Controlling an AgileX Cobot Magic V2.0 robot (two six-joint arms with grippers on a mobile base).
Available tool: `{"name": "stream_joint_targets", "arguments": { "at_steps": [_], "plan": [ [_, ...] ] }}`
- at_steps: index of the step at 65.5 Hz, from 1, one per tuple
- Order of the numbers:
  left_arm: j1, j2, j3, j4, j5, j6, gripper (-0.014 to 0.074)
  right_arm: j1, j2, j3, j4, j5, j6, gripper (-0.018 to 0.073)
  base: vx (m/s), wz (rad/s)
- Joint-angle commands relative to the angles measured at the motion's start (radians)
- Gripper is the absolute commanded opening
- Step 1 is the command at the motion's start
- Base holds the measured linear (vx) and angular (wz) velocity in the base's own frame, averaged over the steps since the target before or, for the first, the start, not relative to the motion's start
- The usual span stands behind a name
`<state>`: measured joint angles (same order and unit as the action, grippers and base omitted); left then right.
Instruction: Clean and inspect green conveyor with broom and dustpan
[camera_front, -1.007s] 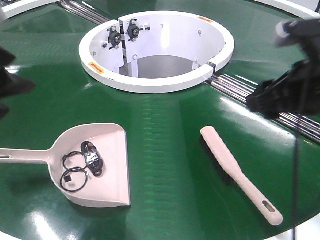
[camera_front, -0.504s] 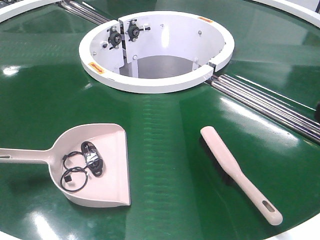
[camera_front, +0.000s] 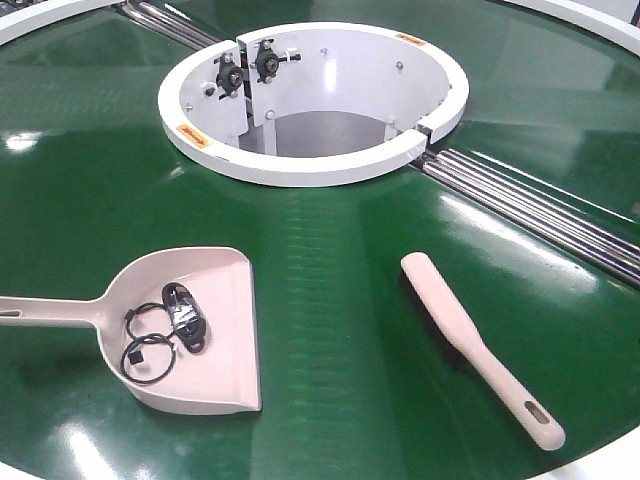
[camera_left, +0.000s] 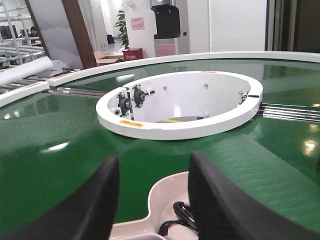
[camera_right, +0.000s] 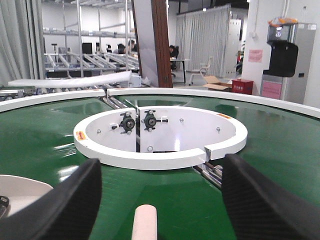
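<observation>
The green conveyor (camera_front: 340, 260) fills the front view around its white ring hub (camera_front: 310, 165). The dustpan (camera_front: 215, 290) lies front left, handle pointing left, with black cable loops (camera_front: 165, 325) in it. The broom (camera_front: 450, 315) lies front right, slotted handle end toward the front. Neither gripper shows in the front view. In the left wrist view my left gripper (camera_left: 155, 157) is open and empty short of the dustpan (camera_left: 167, 192) and higher than it. In the right wrist view my right gripper (camera_right: 161, 160) is open and empty, with the broom's end (camera_right: 145, 222) between its fingers and below them.
Steel roller strips (camera_front: 540, 210) run from the hub to the right edge, and another strip (camera_front: 165, 22) runs to the back left. The belt's white rim (camera_front: 610, 465) shows at the front right corner. A warehouse with racks lies beyond in the wrist views.
Two seconds ago both arms showed at the left and right edges of the front view; they have since left that view. Dustpan and broom have not moved.
</observation>
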<state>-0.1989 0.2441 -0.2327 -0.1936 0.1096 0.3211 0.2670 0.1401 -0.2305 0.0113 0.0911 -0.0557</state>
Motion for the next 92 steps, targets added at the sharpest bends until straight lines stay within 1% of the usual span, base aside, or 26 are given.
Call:
{"name": "stream_joint_targets", "arguments": {
  "at_steps": [1,6,9,12,15,19,23,24,26,31,41,82,89,92],
  "plan": [
    [-0.005,0.004,0.001,-0.013,-0.116,-0.030,0.0300,-0.004,0.013,0.007,-0.003,-0.114,-0.002,0.0495,0.00,0.00],
    [-0.005,0.004,0.003,-0.012,-0.099,-0.030,0.0300,-0.004,0.013,0.021,-0.003,-0.117,-0.024,0.0480,0.00,0.00],
    [-0.005,0.004,0.003,-0.012,-0.091,-0.030,0.0298,-0.004,0.013,0.023,-0.003,-0.117,-0.029,0.0456,0.00,0.00],
    [-0.005,0.004,0.003,-0.012,-0.088,-0.029,0.0283,-0.004,0.013,0.023,-0.003,-0.117,-0.027,0.0412,0.00,0.00],
    [-0.005,0.004,0.003,-0.008,-0.081,-0.029,0.0239,-0.004,0.013,0.023,-0.003,-0.114,-0.024,0.0344,0.00,0.00],
    [-0.005,0.004,0.003,0.014,-0.068,-0.028,0.0141,-0.004,0.013,0.023,-0.003,-0.106,-0.024,0.0228,0.00,0.00],
    [-0.005,0.004,0.003,0.041,-0.065,-0.028,0.0009,-0.004,0.013,0.024,-0.003,-0.100,-0.024,0.0071,0.00,0.00],
    [-0.005,0.004,0.003,0.045,-0.065,-0.028,-0.0010,-0.004,0.013,0.025,-0.003,-0.100,-0.024,0.0043,0.00,0.00],
    [-0.005,0.004,0.003,0.050,-0.065,-0.028,-0.0009,-0.004,0.013,0.025,-0.003,-0.100,-0.024,-0.0017,0.00,0.00],
    [-0.005,0.004,0.003,0.048,-0.079,-0.028,-0.0008,-0.004,0.013,0.025,-0.003,-0.109,-0.022,-0.0011,0.00,0.00],
    [-0.005,0.004,0.003,0.047,-0.151,-0.028,-0.0008,-0.004,0.013,0.025,-0.003,-0.109,-0.021,-0.0008,0.00,0.00],
    [-0.005,0.004,0.003,0.047,-0.149,-0.029,-0.0007,-0.004,0.013,0.025,-0.003,-0.109,-0.021,-0.0008,0.00,0.00],
    [0.001,0.004,0.051,0.048,-0.155,-0.032,-0.0007,-0.004,0.013,0.025,-0.003,-0.109,-0.021,-0.0008,0.00,0.00],
    [0.013,-0.009,0.090,0.047,-0.156,-0.051,-0.0006,-0.004,0.013,0.025,-0.003,-0.109,-0.021,-0.0008,0.00,0.00]
  ]
}}
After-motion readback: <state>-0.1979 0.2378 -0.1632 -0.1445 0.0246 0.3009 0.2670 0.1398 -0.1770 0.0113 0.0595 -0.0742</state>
